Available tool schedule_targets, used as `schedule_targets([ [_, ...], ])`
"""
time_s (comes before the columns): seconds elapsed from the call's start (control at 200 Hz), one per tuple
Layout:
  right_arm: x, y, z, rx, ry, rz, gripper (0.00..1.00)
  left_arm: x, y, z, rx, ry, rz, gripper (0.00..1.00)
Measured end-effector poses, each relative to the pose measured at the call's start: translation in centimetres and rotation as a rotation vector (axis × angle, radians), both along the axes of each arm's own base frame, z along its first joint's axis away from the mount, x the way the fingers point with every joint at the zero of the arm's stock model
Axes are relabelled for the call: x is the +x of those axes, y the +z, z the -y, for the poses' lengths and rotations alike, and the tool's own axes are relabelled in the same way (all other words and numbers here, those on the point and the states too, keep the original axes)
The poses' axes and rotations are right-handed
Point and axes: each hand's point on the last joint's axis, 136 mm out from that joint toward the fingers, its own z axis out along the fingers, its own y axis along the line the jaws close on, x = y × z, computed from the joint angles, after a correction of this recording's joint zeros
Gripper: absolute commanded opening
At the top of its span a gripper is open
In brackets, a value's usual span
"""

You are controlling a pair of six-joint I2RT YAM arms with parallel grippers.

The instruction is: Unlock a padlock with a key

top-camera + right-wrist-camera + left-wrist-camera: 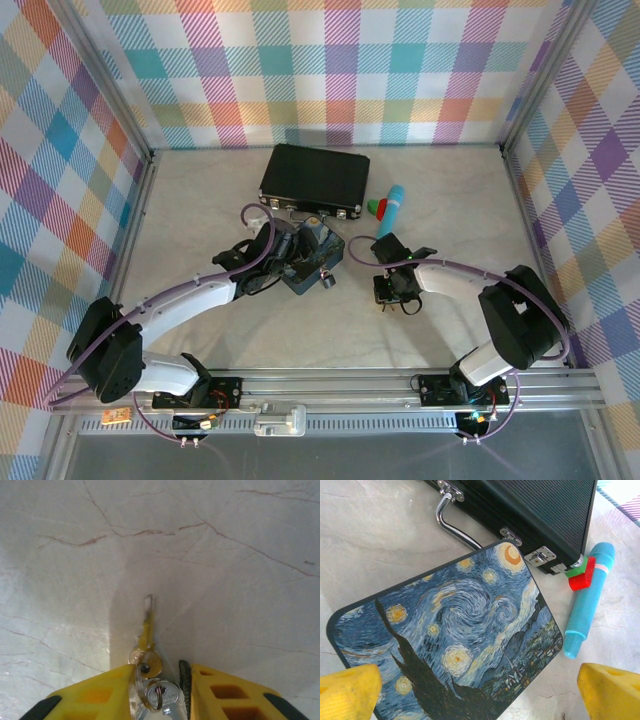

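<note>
Black case [314, 180] w/ metal latches lies at far side of marble-look worktop [200, 200]; starry blue tin [455, 645] just in front, by its handle. Teal stick [587, 597] sits rt of case, w/ red piece [584, 576] & green piece [575, 571] between them.

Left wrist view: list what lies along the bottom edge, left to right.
Yellow fingertip → starry painted tin → other yellow fingertip

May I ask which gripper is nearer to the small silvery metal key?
Right. The right gripper straddles the key; the left gripper hangs over the blue starry tin, away from it.
</note>
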Motion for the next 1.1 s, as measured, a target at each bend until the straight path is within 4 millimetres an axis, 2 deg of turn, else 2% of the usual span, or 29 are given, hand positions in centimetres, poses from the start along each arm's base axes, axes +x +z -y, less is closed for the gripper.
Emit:
schedule_targets([
  [0.14,0.2,0.0,0.2,-0.011,-0.017,0.008,0.07,0.2,0.4,0.5,-0.015,-0.019,0.015,1.0],
  [0.24,0.6,0.2,0.0,-0.002,-0.015,0.027,0.0,0.4,1.1,1.2,-0.036,-0.051,0.041,1.0],
  [0.405,0.9,0.4,-0.2,-0.005,0.035,0.039,0.0,0.5,2.1,1.8,-0.073,-0.083,0.095,1.0],
  [0.52,1.0,1.1,-0.5,0.055,0.074,0.03,0.0,0.7,3.2,2.0,-0.096,-0.097,0.136,1.0],
  [0.655,2.4,3.9,-0.6,0.183,0.081,0.075,0.0,0.9,4.4,2.7,-0.139,-0.116,0.169,1.0],
  [0.845,5.4,9.9,-0.8,0.406,0.09,0.198,0.0,1.2,5.8,4.8,-0.273,-0.16,0.204,0.93],
  [0.955,5.9,12.2,-1.3,0.505,0.127,0.233,0.0,1.6,5.6,6.9,-0.355,-0.207,0.2,0.88],
  [1.1,5.9,14.6,-2.7,0.602,0.208,0.257,0.0,1.7,4.1,9.4,-0.413,-0.287,0.157,0.83],
])
